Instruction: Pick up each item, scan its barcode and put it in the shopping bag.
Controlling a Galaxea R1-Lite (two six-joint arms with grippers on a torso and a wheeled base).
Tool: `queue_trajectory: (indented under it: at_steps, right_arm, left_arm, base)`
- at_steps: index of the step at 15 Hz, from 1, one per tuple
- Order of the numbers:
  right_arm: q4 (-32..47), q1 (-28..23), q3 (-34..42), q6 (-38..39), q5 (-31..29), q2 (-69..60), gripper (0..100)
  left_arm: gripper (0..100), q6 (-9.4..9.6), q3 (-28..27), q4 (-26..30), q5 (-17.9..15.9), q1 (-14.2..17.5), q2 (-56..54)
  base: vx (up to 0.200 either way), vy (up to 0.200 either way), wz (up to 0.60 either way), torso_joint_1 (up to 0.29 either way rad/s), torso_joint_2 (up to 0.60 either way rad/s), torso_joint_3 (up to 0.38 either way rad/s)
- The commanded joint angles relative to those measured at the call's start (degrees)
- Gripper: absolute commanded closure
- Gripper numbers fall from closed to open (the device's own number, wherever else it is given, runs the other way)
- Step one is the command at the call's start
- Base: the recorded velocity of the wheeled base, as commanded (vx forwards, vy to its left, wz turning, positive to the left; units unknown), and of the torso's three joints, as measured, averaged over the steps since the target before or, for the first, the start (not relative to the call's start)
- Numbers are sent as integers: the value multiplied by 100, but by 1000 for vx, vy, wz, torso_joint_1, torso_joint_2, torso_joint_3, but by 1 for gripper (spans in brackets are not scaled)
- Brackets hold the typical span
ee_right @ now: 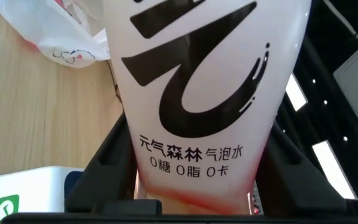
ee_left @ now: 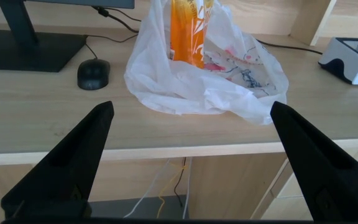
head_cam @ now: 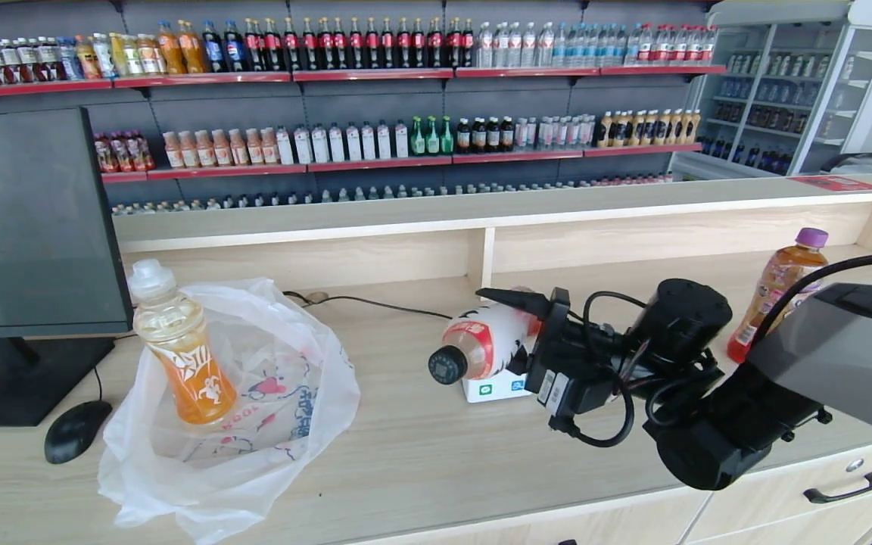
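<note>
White bottle clenched in my right claw, frame centre; I should turn its barcode toward the scanner beneath. Left claw released.

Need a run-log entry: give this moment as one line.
right gripper: shut on white bottle, sideways by scanner | left gripper: open | orange drink bottle: in shopping bag | purple-capped bottle: on counter

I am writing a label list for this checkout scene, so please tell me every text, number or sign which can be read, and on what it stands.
"气泡水" on the white bottle, after brand characters I leave unquoted.
"0糖 0脂 0卡" beneath, same bottle.
Green square sign on the white scanner box: a mark, no words.
Shopping bag, orange bottle, shelf bottles: print too blurred or small.
</note>
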Motion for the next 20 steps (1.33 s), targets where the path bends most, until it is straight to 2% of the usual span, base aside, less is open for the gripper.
queue_trajectory:
  at_steps: [1,5,6,9,12,16,20]
  right_arm:
    - [-9,-36,-33,-59,82,81,100]
    - [-9,-62,-341,-138,469,186,100]
    - [-9,-62,-490,-146,723,265,100]
    - [-9,-88,-534,-182,873,301,100]
    - [-9,-352,-710,-208,1119,476,100]
    - [-9,-598,-789,-199,1189,758,100]
    - [-9,-607,-789,-199,1189,793,100]
  left_arm:
    - [0,5,0,-2,1,-1,6]
    - [0,-3,0,6,1,-1,6]
    - [0,5,0,-2,1,-1,-2]
    - [0,5,0,-2,1,-1,6]
    - [0,5,0,-2,1,-1,-2]
    - [0,-3,0,-2,1,-1,-2]
    - [0,-3,0,-2,1,-1,-2]
  base:
    - [0,0,0,0,0,0]
    - [0,0,0,0,0,0]
    - [0,0,0,0,0,0]
    - [0,0,0,0,0,0]
    - [0,0,0,0,0,0]
    - [0,0,0,0,0,0]
    - [0,0,0,0,0,0]
